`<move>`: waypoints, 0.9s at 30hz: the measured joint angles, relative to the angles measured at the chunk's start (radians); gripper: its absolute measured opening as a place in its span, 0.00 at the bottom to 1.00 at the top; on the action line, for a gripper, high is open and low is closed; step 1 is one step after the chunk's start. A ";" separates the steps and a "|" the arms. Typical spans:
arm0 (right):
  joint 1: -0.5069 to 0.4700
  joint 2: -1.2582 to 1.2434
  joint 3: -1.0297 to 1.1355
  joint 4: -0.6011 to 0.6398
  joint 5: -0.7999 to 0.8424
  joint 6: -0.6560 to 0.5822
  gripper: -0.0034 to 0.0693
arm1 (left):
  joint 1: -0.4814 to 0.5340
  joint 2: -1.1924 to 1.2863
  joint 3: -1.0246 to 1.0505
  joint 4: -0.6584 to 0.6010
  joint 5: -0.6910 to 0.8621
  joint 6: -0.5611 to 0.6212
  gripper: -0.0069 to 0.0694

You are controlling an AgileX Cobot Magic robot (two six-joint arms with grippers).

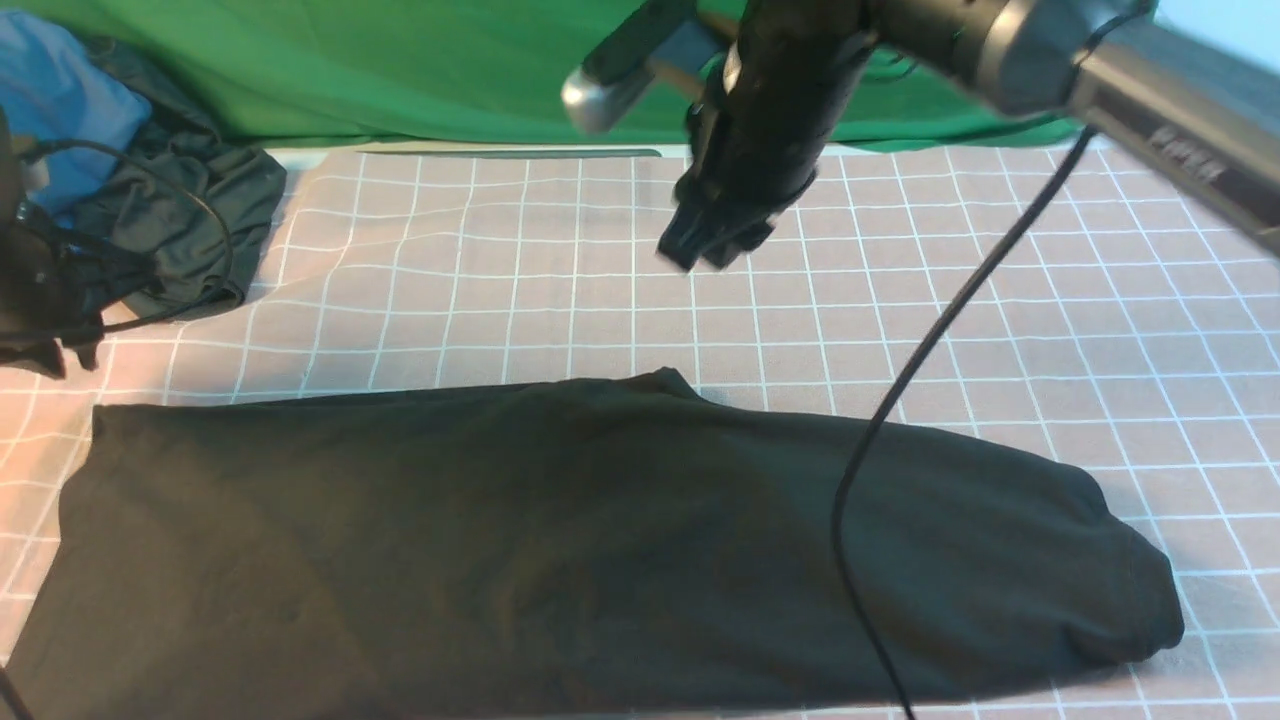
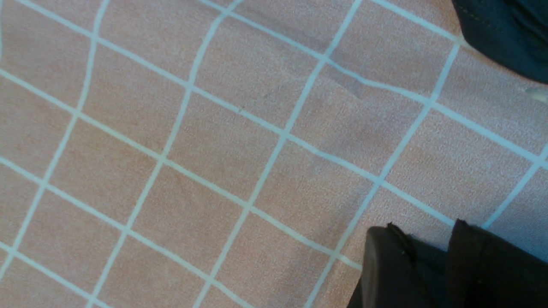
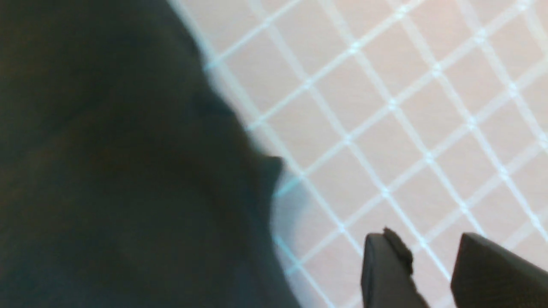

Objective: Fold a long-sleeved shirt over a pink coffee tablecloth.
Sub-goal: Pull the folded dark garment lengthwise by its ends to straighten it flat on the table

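The shirt point(image 1: 600, 540) lies as one long, flat band across the near part of the pink tablecloth point(image 1: 1000, 300), with no sleeve showing. I judge the lengthwise folds done and the job between folds. What is left is to bring one end of the band over the other. Neither hand holds any cloth.

The right hand point(image 1: 715, 240) hangs high above the tablecloth on an arm reaching in from the robot's right, its fingers pointing down and blurred in the front view. The shirt lies below this hand and on the near side of it, well apart. The right wrist view shows its fingers point(image 3: 385, 269) standing apart with bare grid cloth between them, so it is open and empty.

The left hand point(image 2: 428, 241) sits low over bare tablecloth, its fingers parted too, with nothing pinched that I can see. A dark hemmed piece point(image 2: 505, 34) lies near it. I cannot tell whether that is the shirt or the dark garment point(image 1: 190, 220) heaped beside the blue garment point(image 1: 60, 100).

The next move likely calls for both hands to drop to opposite ends of the band, the right hand to the rounded end. They would need to pinch every layer together and carry one end over evenly, so the band does not slide open.
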 joint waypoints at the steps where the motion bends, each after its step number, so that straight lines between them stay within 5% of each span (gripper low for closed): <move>1: -0.017 -0.018 0.001 0.000 -0.001 0.011 0.42 | 0.000 0.000 -0.016 -0.001 0.022 0.000 0.44; 4: -0.068 -0.066 0.021 -0.001 -0.006 0.045 0.42 | 0.000 0.000 -0.059 -0.030 0.087 0.004 0.52; 6: -0.122 -0.133 0.087 -0.002 -0.008 0.080 0.42 | 0.001 -0.007 -0.104 -0.155 0.180 0.066 0.53; 12: -0.283 -0.321 0.443 0.058 -0.007 0.133 0.42 | -0.048 -0.124 -0.028 -0.588 0.219 0.347 0.21; 17: -0.382 -0.429 0.749 0.071 -0.012 0.175 0.45 | -0.218 -0.237 0.129 -0.654 0.201 0.399 0.11; 21: -0.425 -0.454 0.924 0.082 -0.090 0.201 0.60 | -0.353 -0.267 0.232 -0.656 0.176 0.399 0.11; 24: -0.440 -0.455 1.064 0.110 -0.215 0.211 0.83 | -0.483 -0.267 0.329 -0.656 0.128 0.399 0.11; 27: -0.440 -0.454 1.127 0.157 -0.301 0.198 0.96 | -0.550 -0.267 0.385 -0.656 0.079 0.381 0.11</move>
